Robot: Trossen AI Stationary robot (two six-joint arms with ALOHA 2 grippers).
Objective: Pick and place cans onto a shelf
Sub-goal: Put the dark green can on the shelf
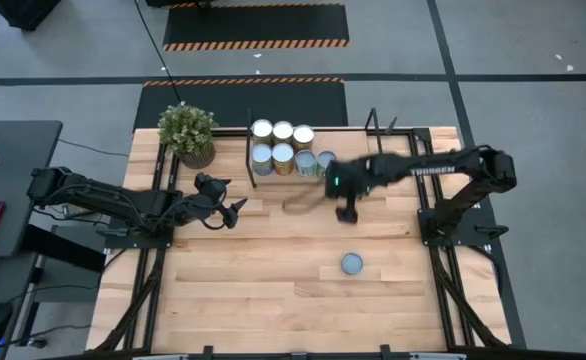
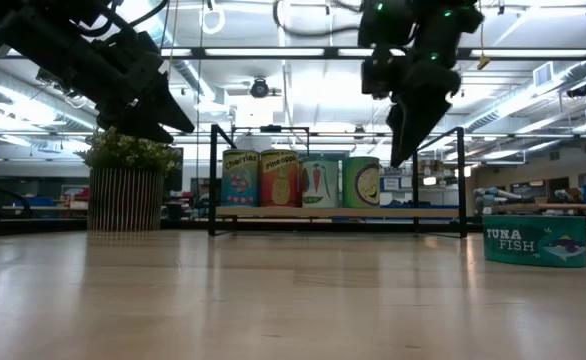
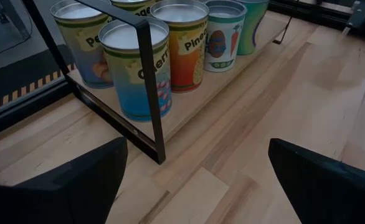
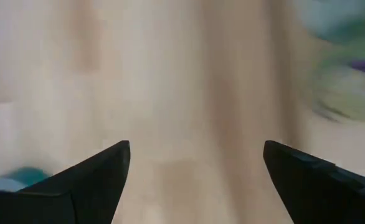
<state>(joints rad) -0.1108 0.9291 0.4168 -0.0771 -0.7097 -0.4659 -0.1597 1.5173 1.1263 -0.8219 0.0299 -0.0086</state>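
Seven cans (image 1: 282, 147) stand upright on the shelf (image 2: 338, 212) at the desk's (image 1: 273, 290) far edge, beside a plant (image 1: 187, 134). One tuna can (image 1: 352, 263) sits alone mid-desk. Right claw (image 1: 346, 210) hangs before the shelf, jaws apart, empty. Left claw (image 1: 231, 213) waits wide open, empty, near the shelf's left end.

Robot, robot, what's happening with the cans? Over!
Both hands, left and right, open, empty. Seven cans on shelf, tuna can on table. Nothing blocking.
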